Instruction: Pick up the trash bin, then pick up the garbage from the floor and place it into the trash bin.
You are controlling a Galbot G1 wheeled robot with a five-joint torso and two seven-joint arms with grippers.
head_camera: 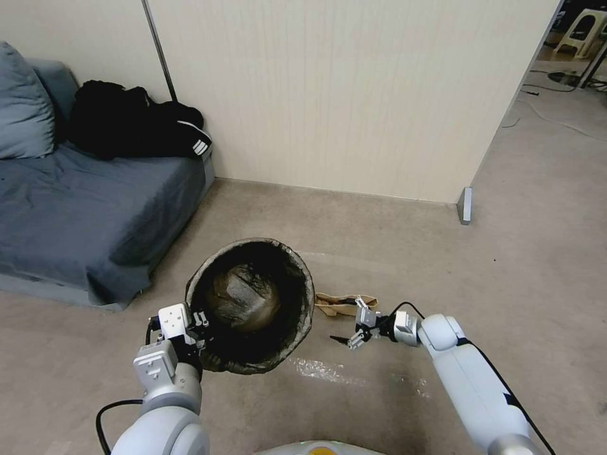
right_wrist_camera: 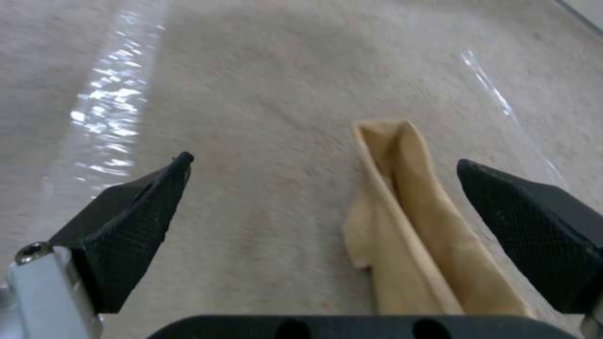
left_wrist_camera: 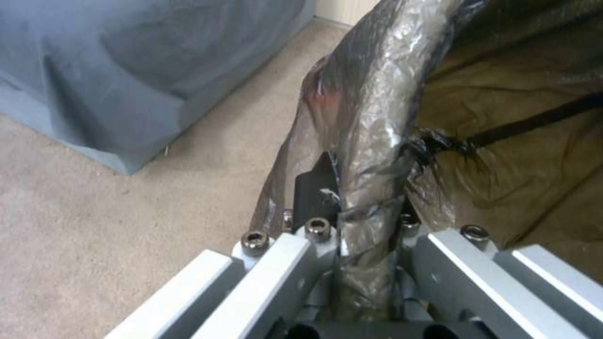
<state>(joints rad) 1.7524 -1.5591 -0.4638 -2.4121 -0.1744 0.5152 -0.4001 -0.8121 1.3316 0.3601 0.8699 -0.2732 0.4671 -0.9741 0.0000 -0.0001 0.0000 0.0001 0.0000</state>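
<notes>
Lower left of the head view, the left gripper (head_camera: 201,323) clamps the rim of the round bag-lined trash bin (head_camera: 253,303). Just right, the flattened brown paper bag (head_camera: 344,304) lies lengthwise along the floor beneath the wide-open, empty right gripper (head_camera: 351,333), the nearer arm.

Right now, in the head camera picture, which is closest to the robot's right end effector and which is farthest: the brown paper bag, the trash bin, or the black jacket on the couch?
From the right end effector:
1. Brown paper bag, on the floor just beyond it.
2. Trash bin, to its left, held by the left end effector.
3. Black jacket, far off on the couch by the wall.
</notes>
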